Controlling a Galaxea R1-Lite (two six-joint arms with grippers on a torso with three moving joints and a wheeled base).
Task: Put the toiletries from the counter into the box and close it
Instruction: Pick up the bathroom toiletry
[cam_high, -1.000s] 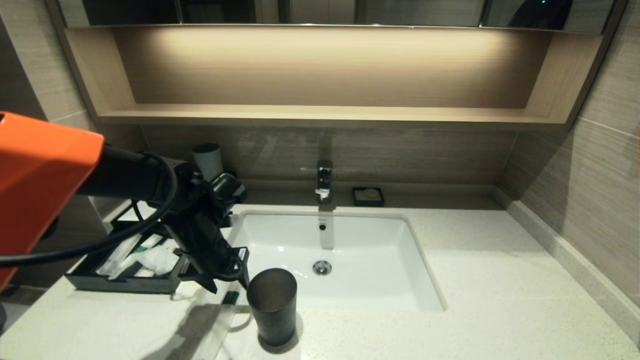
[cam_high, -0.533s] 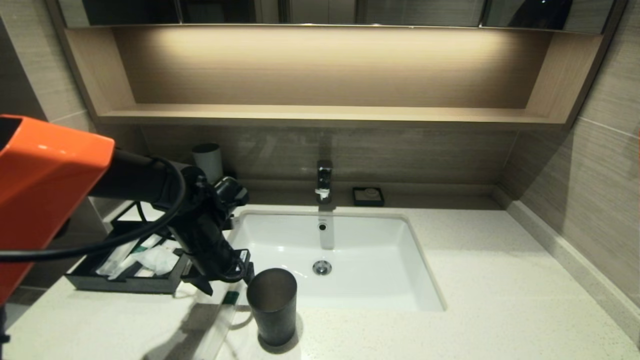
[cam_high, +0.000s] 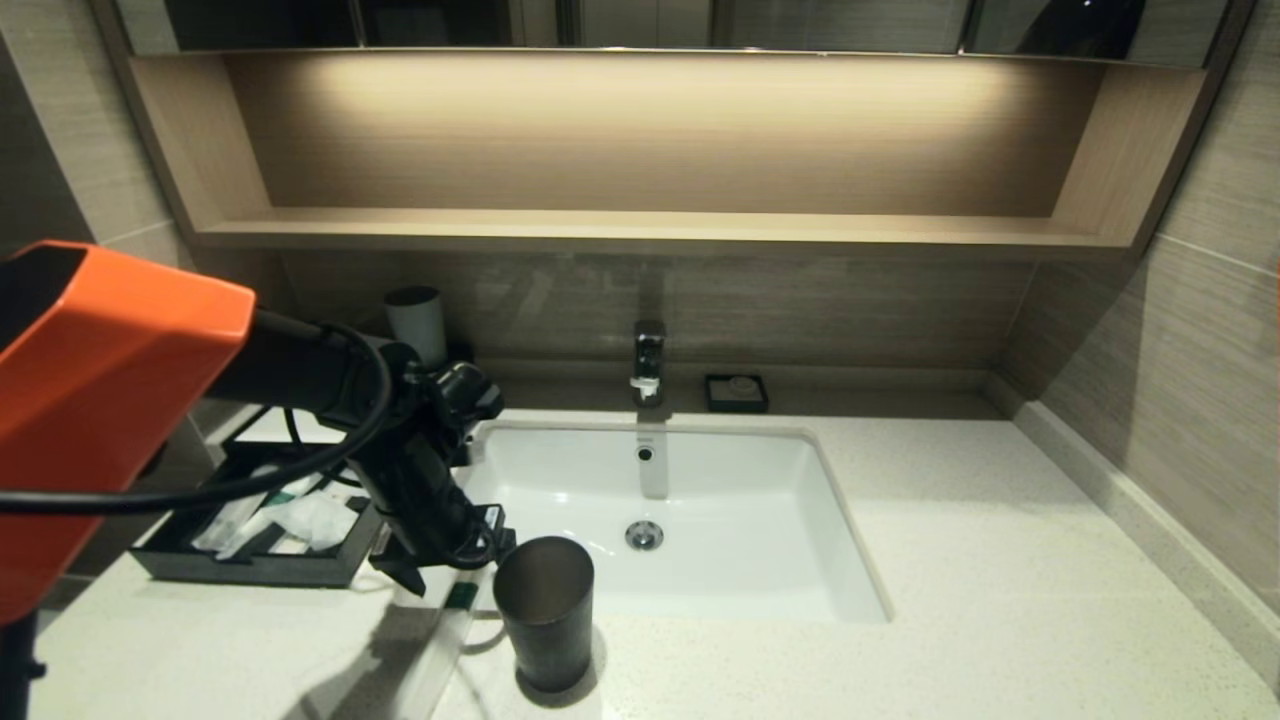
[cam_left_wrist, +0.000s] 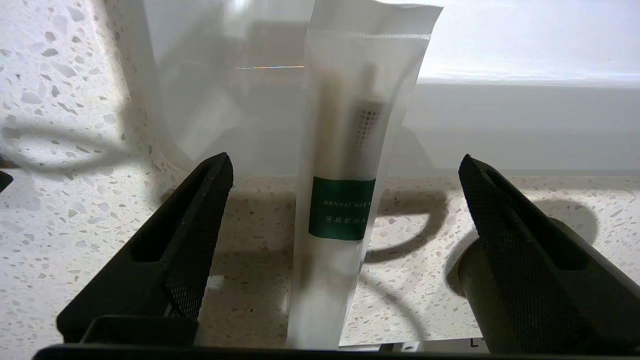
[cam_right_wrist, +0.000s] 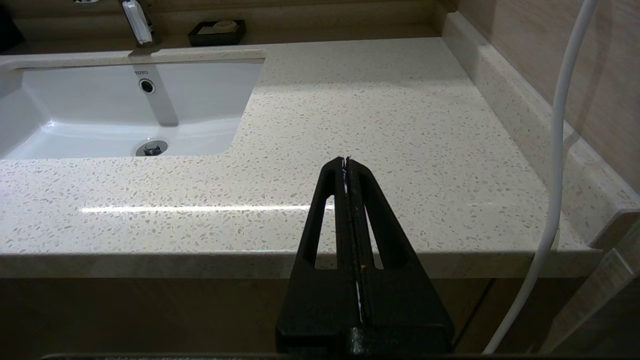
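One of the toiletries, a long translucent packet with a green band, lies flat on the speckled counter just left of a dark grey cup. My left gripper hangs low over it, open wide, one finger on each side of the packet and neither touching it. The black box stands to the left with its drawer pulled out and white packets lying inside. My right gripper is shut and empty, parked off the counter's front edge on the right.
The dark cup stands right beside one left finger. The white basin sits in the counter's middle, with a tap and a small black soap dish behind it. A grey tumbler is at the back left.
The left gripper's jaws have spread wider. The arm has shifted slightly lower. The packet lies where it was.
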